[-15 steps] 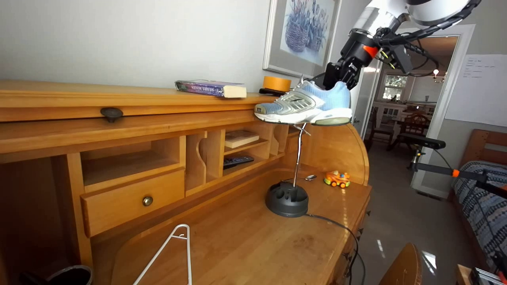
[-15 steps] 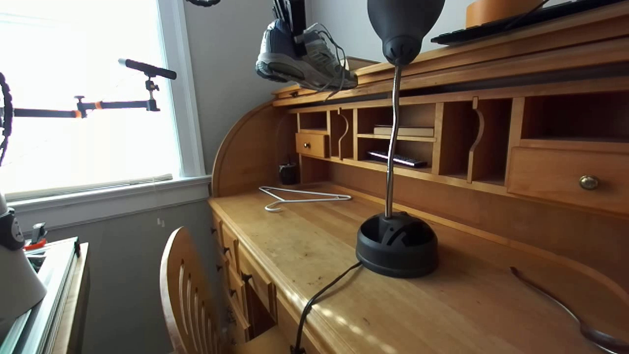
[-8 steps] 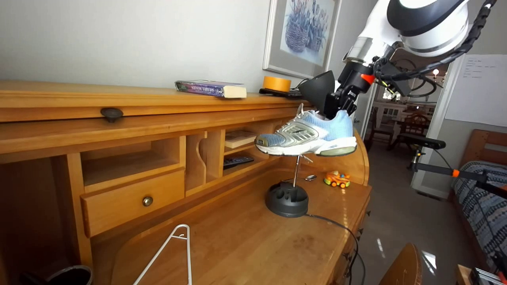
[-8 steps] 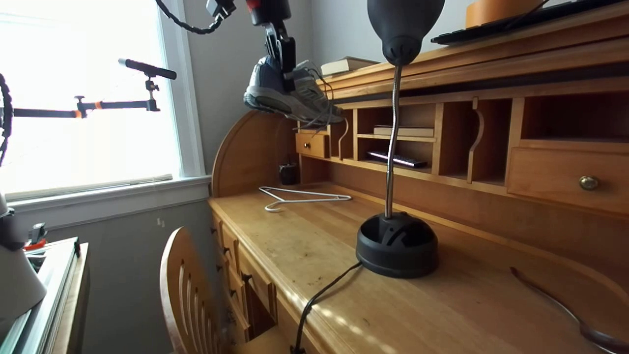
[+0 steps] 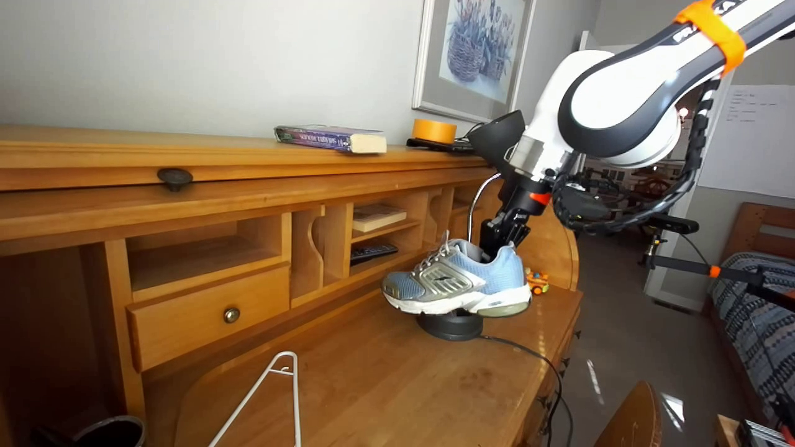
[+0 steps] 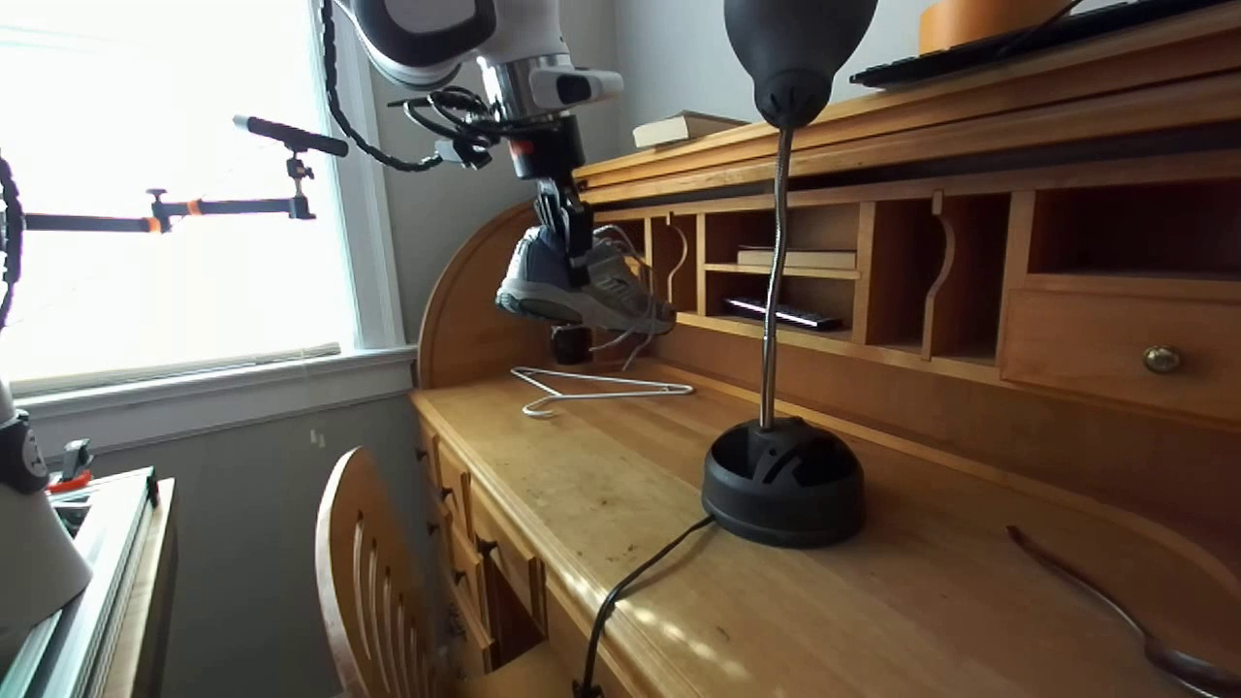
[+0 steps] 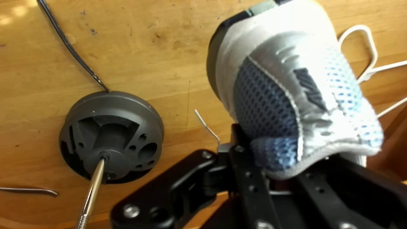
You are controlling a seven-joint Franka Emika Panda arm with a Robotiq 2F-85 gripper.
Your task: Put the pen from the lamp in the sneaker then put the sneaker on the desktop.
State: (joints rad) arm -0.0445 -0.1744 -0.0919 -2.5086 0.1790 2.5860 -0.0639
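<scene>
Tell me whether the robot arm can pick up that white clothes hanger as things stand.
Probably not: the jaws are clamped on the sneaker, held above the desktop, and would likely have to release it first. The white clothes hanger itself appears to have nothing on it.

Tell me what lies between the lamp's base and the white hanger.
In an exterior view, bare desktop; in the wrist view, the sneaker, held above it, shows between lamp base and hanger.
</scene>
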